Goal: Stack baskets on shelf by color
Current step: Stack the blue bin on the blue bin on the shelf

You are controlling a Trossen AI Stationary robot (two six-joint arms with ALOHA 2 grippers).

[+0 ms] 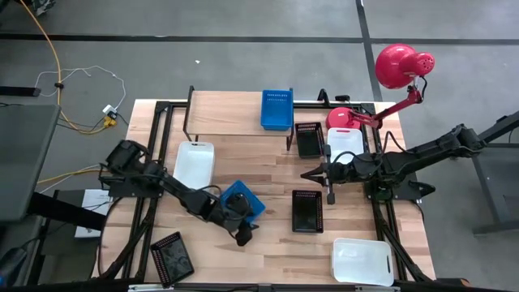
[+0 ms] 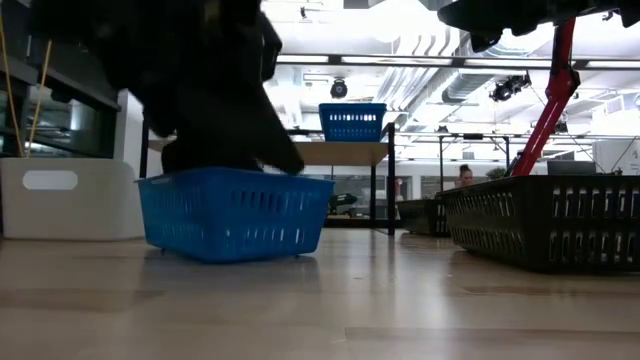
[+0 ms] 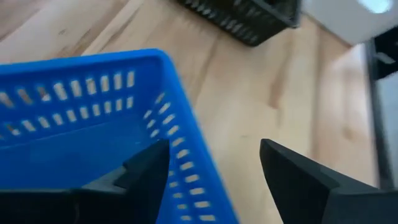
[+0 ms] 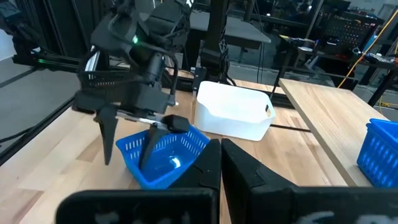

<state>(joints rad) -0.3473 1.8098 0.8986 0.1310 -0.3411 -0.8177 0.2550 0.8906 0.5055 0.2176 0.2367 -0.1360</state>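
Blue basket [image 3: 74, 118] wall sits between left gripper [image 3: 214, 171] fingers, seen only wrist-side.

Two blue baskets [image 1: 242, 201] w/ slotted sides, black mesh ones [image 1: 307, 210], plain white ones [image 1: 362, 260]. Light wood table [image 1: 268, 251] & shelf [image 1: 223, 113]. Red lamp [image 1: 403, 65].

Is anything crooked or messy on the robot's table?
Yes. The blue basket under the left gripper sits turned at an angle to the table's edges. A black basket sits on the table near its front left corner, also askew. Nothing looks spilled or broken.
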